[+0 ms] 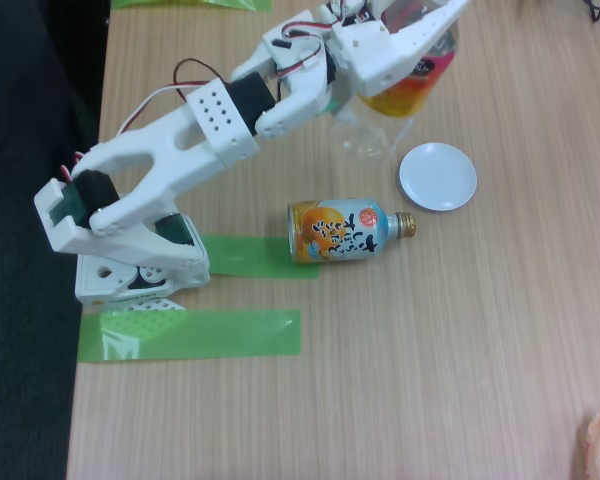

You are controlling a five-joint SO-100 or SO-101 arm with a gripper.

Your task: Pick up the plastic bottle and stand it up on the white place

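A: Working across from the counter's left edge, what worries you first?

B: The arm's base stands by that edge among strips of green tape, which seem harmless. Further in, the shorter orange and light-blue bottle lies on its side near the counter's middle, gold cap toward the right. If the arm swings low, it could knock that one rolling.

A: And the pincer?

B: The pincer is clenched on the plastic bottle near the counter's far edge, grasping it around the label, with the clear lower end hanging toward the wood. The cap end is cut off by the picture's top, so how upright it sits is hard to judge.

A: So the risk?

B: The white place lies just right of and nearer than the bottle. It's small, so a slight miss puts the base on the rim. A tilted bottle, being light and slim, would probably topple on release.
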